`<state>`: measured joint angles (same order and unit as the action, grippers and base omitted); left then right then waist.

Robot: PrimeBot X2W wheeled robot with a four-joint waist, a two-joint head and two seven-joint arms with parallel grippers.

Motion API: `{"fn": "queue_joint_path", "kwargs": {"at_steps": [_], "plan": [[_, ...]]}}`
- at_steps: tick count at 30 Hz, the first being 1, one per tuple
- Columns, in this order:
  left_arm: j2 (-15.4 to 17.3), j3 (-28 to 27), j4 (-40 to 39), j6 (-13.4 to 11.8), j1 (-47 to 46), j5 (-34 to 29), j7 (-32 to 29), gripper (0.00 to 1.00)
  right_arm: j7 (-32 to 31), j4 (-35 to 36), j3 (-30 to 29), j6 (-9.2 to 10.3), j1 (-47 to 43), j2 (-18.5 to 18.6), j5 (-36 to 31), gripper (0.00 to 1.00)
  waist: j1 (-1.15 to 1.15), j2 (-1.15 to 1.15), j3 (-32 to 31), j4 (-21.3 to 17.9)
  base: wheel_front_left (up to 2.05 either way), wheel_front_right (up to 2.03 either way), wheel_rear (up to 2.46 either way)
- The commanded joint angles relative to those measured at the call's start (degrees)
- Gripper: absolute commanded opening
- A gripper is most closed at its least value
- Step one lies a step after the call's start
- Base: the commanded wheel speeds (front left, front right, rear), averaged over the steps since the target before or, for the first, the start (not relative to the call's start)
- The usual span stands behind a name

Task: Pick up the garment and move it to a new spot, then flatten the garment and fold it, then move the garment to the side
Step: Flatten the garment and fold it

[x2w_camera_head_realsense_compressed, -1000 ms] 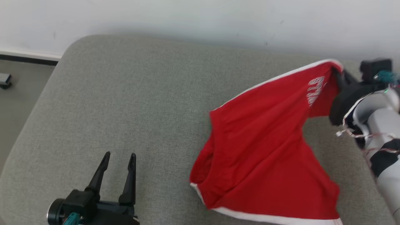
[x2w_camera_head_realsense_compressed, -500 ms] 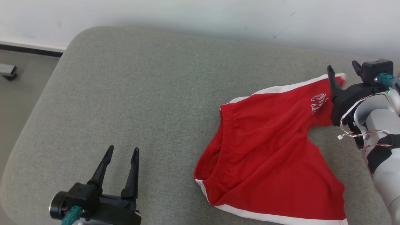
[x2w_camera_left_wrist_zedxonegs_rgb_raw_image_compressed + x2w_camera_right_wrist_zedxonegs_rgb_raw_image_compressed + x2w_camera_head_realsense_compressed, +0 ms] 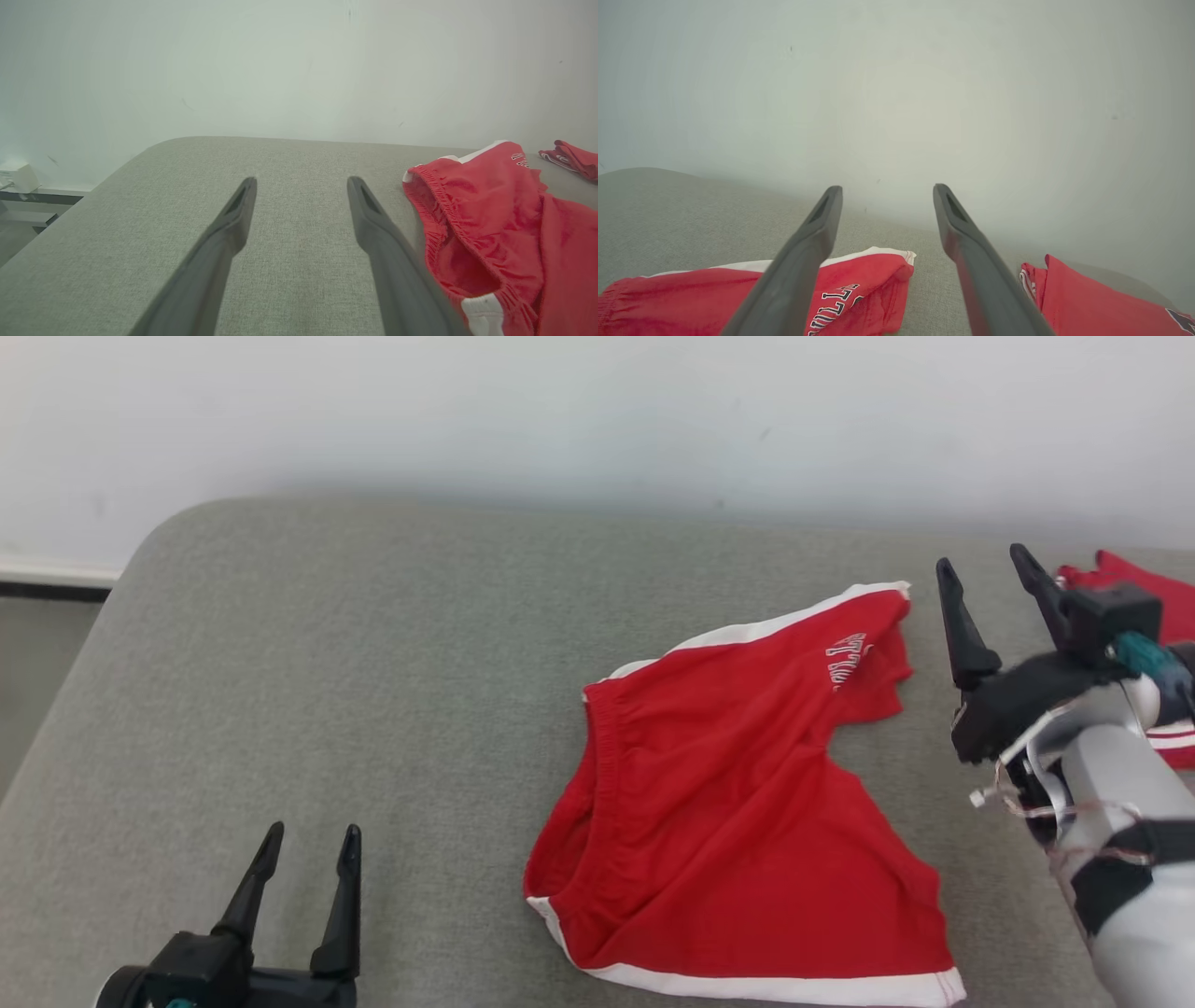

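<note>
"Garment [image 3: 738, 821] status?"
"Crumpled, right of centre on your cushion [image 3: 373, 663]. Right gripper [image 3: 980, 560] hovers beside its far leg, spread wide and empty, likely clearing for flattening; left gripper [image 3: 313, 829] likewise, near-left."

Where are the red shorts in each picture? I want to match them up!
Head view: the red shorts lie right of the middle, on the grey cushion.
Left wrist view: the red shorts are at the right edge, with the stretchy waist on their left.
Right wrist view: one leg of the red shorts is at the bottom, left of the middle.
Shared landmark: the second red cloth, far right in every view.
</note>
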<state>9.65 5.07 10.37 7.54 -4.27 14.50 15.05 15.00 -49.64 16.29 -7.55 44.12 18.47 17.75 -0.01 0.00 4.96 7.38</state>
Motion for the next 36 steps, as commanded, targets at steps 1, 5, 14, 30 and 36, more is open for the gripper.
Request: {"fn": "queue_joint_path", "kwargs": {"at_steps": [1, 5, 14, 30, 36], "plan": [[0.44, -0.46, -0.31, -0.12, 0.88, -0.15, 0.16, 1.00, 0.17, 2.58, -0.81, 0.16, -3.35, 0.32, 0.15, 1.00, 0.01, 0.00, -1.83, -2.22, 0.00, 0.00, 0.00], [0.75, -1.64, -0.84, -0.11, 2.16, -0.35, 0.17, 1.00, 0.21, 12.29, -4.55, 0.16, -11.11, -0.59, -0.79, 1.00, 0.01, 0.00, -2.64, -3.76, 0.00, 0.00, 0.00], [0.47, -3.29, -2.52, -0.11, 4.90, -1.19, 0.16, 1.00, 0.22, 28.95, -10.49, 0.16, -27.66, -4.63, -3.39, 1.00, 0.01, 0.00, -3.82, -6.26, 0.00, 0.00, 0.00], [0.22, -3.58, -2.67, -0.12, 6.00, -1.77, 0.16, 1.00, 0.15, 43.90, -14.81, 0.16, -45.93, -11.15, -5.11, 1.00, 0.01, 0.00, -5.10, -7.60, 0.00, 0.00, 0.00], [0.21, -4.34, -2.92, -0.12, 6.79, -1.95, 0.16, 1.00, 0.04, 46.03, -15.02, 0.16, -49.74, -12.57, -5.52, 1.00, 0.01, 0.00, -5.57, -7.78, 0.00, 0.00, 0.00]]}}
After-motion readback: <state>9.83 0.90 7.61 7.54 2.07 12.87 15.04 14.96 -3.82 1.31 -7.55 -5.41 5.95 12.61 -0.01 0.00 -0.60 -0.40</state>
